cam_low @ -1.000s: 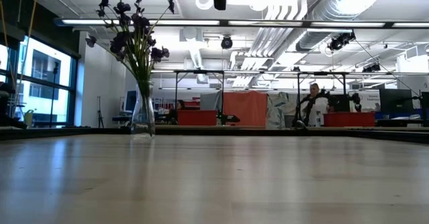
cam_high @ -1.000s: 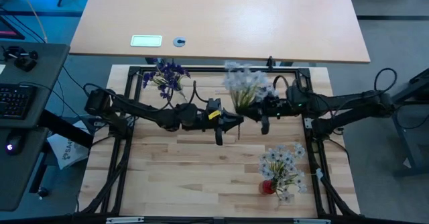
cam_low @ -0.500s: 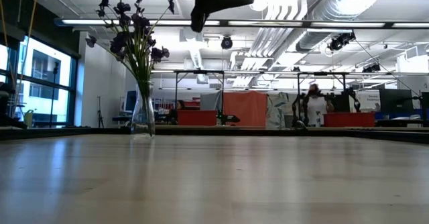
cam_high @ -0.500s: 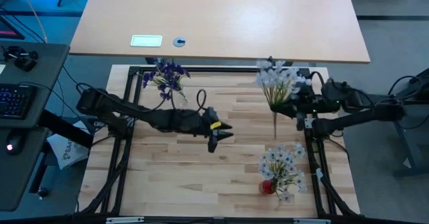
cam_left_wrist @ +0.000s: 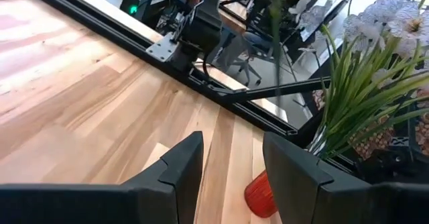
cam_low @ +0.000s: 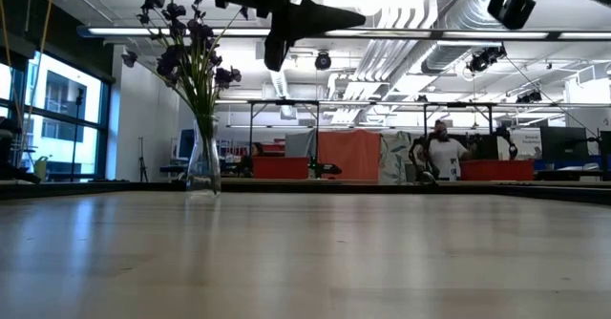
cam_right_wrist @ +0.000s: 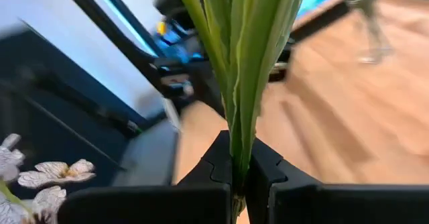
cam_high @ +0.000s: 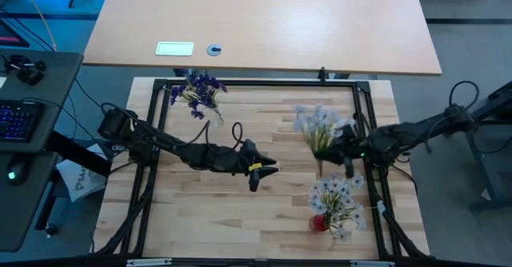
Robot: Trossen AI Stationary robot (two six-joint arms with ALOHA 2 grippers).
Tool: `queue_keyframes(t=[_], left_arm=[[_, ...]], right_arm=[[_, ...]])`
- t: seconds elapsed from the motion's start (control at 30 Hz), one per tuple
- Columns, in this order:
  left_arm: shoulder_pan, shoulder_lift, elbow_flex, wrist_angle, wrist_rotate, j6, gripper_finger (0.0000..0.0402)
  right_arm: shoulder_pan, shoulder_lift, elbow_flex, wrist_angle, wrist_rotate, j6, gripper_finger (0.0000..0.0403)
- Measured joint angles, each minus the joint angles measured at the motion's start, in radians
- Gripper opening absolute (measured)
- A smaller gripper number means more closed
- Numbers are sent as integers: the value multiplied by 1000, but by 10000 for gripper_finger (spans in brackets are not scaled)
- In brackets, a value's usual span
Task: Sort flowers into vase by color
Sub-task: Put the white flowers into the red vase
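Observation:
A white-bloomed spray [cam_high: 316, 125] on green stems hangs in the air over the table's right half, in my shut right gripper [cam_high: 346, 160]. Just nearer the near edge stands a vase of white flowers [cam_high: 336, 200] with a red base [cam_left_wrist: 260, 194]. A clear vase with purple flowers [cam_high: 197, 92] stands at the far left [cam_low: 202, 161]. My left gripper [cam_high: 254, 177] is open and hovers above the table's middle, holding nothing [cam_left_wrist: 231, 149]. My right gripper pinches the white spray's bundle of green stems and leaves [cam_right_wrist: 238, 140] between its two fingers, well below the blooms. The fingers come level from the table's right, across the stems. The spray is lifted clear of the table, blooms upward.
A black frame [cam_high: 256, 83] runs around the wooden table top. Bare boards lie across the near left and middle [cam_high: 208, 219]. A larger pale table [cam_high: 264, 19] stands beyond the far edge. A person sits far back in the room [cam_low: 442, 157].
My right gripper has carried the white spray from the table's middle out to the right, then back toward the near edge, close to the white-flower vase. My left gripper has drawn a little toward the near edge and lowered clearly.

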Motion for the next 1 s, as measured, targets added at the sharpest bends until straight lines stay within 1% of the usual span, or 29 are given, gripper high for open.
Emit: queue_keyframes(t=[0.07,0.13,0.2,0.33,0.4,0.47,0.67,0.8,1.0], left_arm=[[0,-7,0,-1,5,-5,145],[0,-20,0,-5,11,-4,145],[0,-25,0,-5,12,-3,145],[0,-24,0,-11,34,-5,145],[0,-24,0,-19,39,-13,145],[0,-24,0,-31,41,-15,145],[-5,-24,0,-33,41,-32,145],[-6,-24,0,-31,41,-35,145],[-6,-24,0,-33,41,-33,145]], right_arm=[[-2,22,-63,181,-3,14,0],[-3,49,-87,278,-23,33,0],[1,82,-84,292,-79,47,0],[22,152,-37,307,-232,85,0],[41,193,-26,304,-278,92,0],[63,232,-23,303,-275,80,0],[98,320,-23,346,-210,8,0],[106,328,-23,361,-209,-5,0],[134,316,-23,362,-209,-87,0]])
